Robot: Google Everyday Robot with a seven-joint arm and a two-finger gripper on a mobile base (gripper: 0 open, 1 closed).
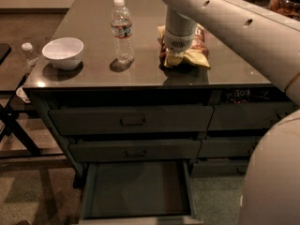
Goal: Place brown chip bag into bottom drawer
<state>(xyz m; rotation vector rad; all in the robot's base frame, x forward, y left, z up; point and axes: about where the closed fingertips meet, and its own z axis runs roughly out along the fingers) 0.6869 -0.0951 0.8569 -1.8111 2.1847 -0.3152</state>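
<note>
The brown chip bag [196, 55], crinkled yellow-tan and dark brown, lies on the dark countertop [140, 76] right of the middle. My gripper [172, 54] comes straight down from the white arm onto the bag's left end, and its wrist hides that end. The bottom drawer [138, 191] of the left column is pulled out towards me below the counter, and its flat inside is bare.
A clear water bottle [122, 29] stands left of the bag and a white bowl [63, 53] sits further left. Two shut handled drawers [132, 121] are above the open one. A jar of brown snacks [286, 1] is at top right. A small bottle [29, 54] stands on a side stand at left.
</note>
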